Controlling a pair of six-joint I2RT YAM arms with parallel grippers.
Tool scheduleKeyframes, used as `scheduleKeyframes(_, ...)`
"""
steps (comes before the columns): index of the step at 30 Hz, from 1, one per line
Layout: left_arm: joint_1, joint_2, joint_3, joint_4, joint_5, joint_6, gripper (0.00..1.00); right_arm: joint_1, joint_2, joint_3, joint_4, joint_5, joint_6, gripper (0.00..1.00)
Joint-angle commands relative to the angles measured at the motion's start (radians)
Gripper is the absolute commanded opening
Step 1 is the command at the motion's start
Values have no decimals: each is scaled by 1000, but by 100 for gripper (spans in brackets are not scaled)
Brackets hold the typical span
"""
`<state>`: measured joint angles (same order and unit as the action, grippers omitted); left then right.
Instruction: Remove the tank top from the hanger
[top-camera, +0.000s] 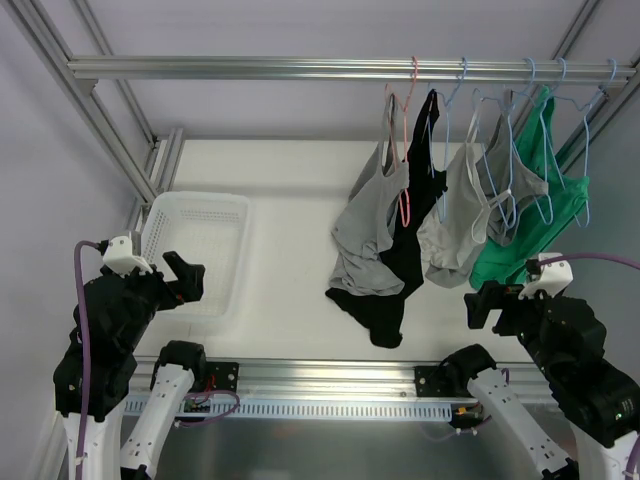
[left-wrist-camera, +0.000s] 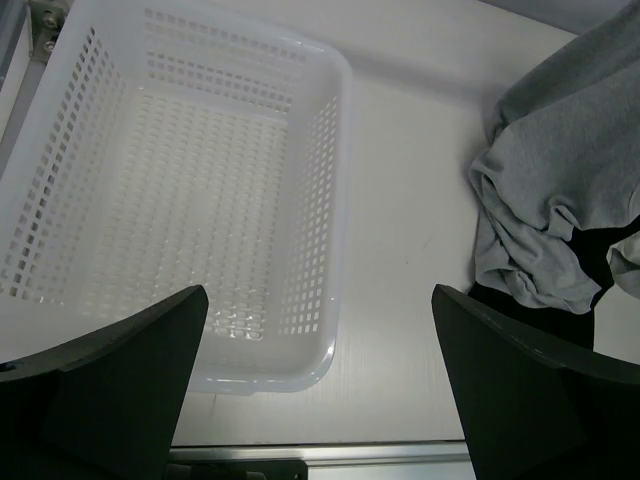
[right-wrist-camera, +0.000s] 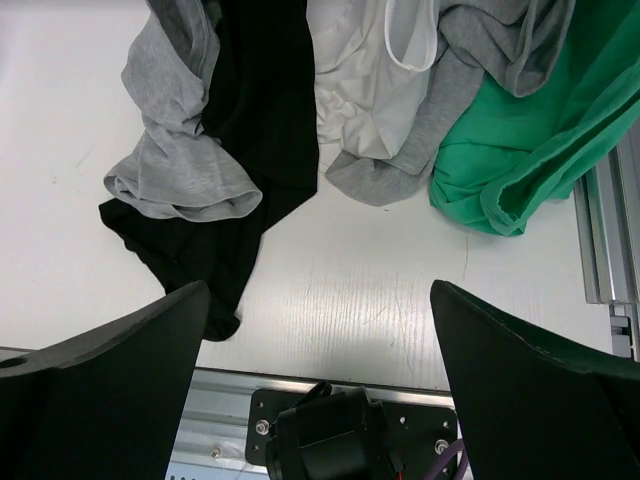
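Several tank tops hang on wire hangers from the rail (top-camera: 300, 68): a grey one (top-camera: 370, 230) on a pink hanger (top-camera: 404, 150), a black one (top-camera: 410, 240), a light grey one (top-camera: 455, 225), a darker grey one (top-camera: 515, 180) and a green one (top-camera: 535, 225) on blue hangers. Their hems rest on the white table. My left gripper (top-camera: 185, 278) is open and empty over the basket's near edge. My right gripper (top-camera: 485, 303) is open and empty, in front of the green top. In the right wrist view the tops lie ahead of the fingers (right-wrist-camera: 110, 390).
A white perforated basket (top-camera: 195, 250) stands at the left of the table; it also shows in the left wrist view (left-wrist-camera: 170, 200). Aluminium frame posts stand at both sides. A metal rail (top-camera: 330, 378) runs along the near table edge.
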<state>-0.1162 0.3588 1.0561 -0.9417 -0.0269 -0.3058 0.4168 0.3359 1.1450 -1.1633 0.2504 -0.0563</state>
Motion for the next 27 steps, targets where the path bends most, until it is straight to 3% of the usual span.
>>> scheduleKeyframes(1,7,8,-1,1,-13,-9,99,5,11,35,33,32,-8,100)
scheduleKeyframes(5,7,11,-18,4,-33,-22,99,4,-3,64,43,10,-23,99)
scheduleKeyframes(10,7,29,-50,26,-36,-45,99,4,9,139,99,-129,-5,100)
scheduleKeyframes(15,7,29,-97,84,-15,-55,99,2,251,390,131,-429,49,99)
scheduleKeyframes(17,7,31,-126,119,-16,-58,99,4,352,479,128,-474,46,99)
scheduleKeyframes(21,7,38,-182,178,-42,-76,99,5,614,688,91,-418,16,100)
scheduleKeyframes(27,9,55,-191,178,-11,-75,99,39,843,878,99,-216,-53,85)
